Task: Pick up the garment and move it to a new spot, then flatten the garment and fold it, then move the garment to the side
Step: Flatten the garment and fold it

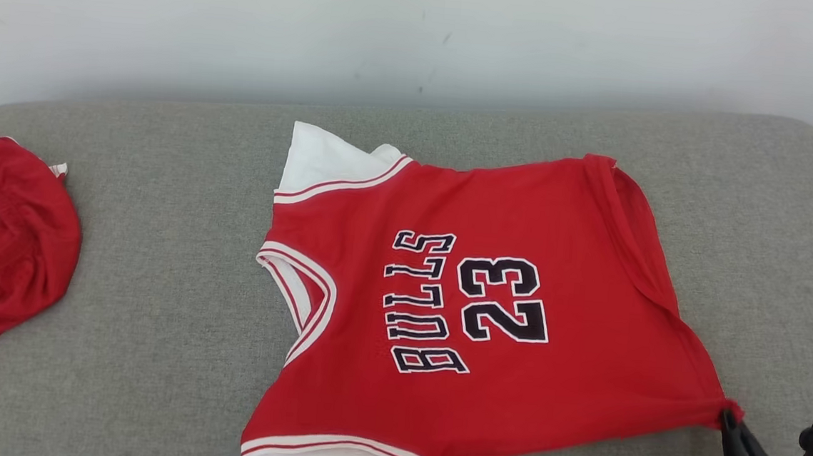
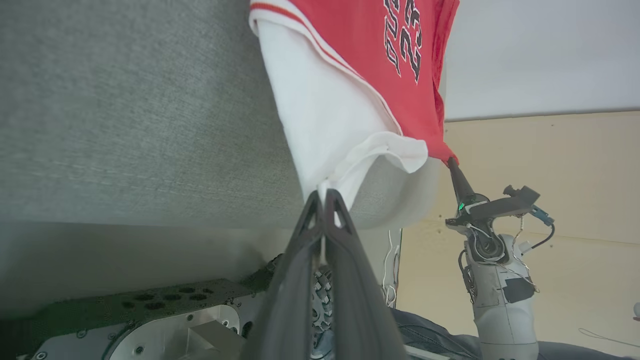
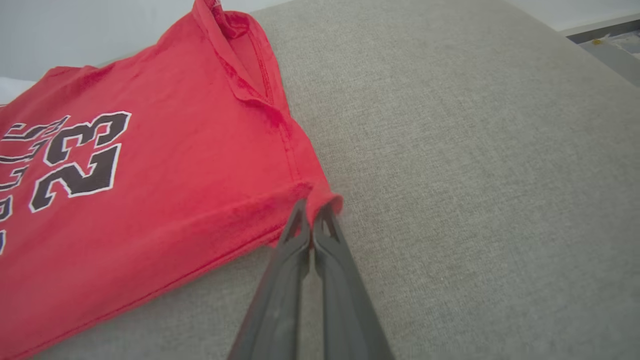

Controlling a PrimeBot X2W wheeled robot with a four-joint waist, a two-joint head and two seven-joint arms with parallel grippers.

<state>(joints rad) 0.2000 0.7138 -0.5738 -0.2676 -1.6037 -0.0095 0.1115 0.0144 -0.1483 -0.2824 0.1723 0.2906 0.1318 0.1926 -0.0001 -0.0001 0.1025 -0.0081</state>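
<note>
**Grey tabletop (image 1: 157, 311) with two red garments**

One pale wall (image 1: 177, 26) stands behind it. One jersey (image 1: 583, 355) marked BULLS 23 lies spread at the middle; one crumpled red piece (image 1: 5, 243) sits well apart at the left edge. Both claws are pinched tight on the jersey: the left claw (image 2: 324, 196) on its white sleeve (image 2: 320, 115) at the near edge, the right claw (image 3: 311, 212) on its red hem corner

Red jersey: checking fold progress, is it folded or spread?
Spread: the red jersey lies print-up on the grey cushion, left gripper and right gripper pinching its edges.
</note>
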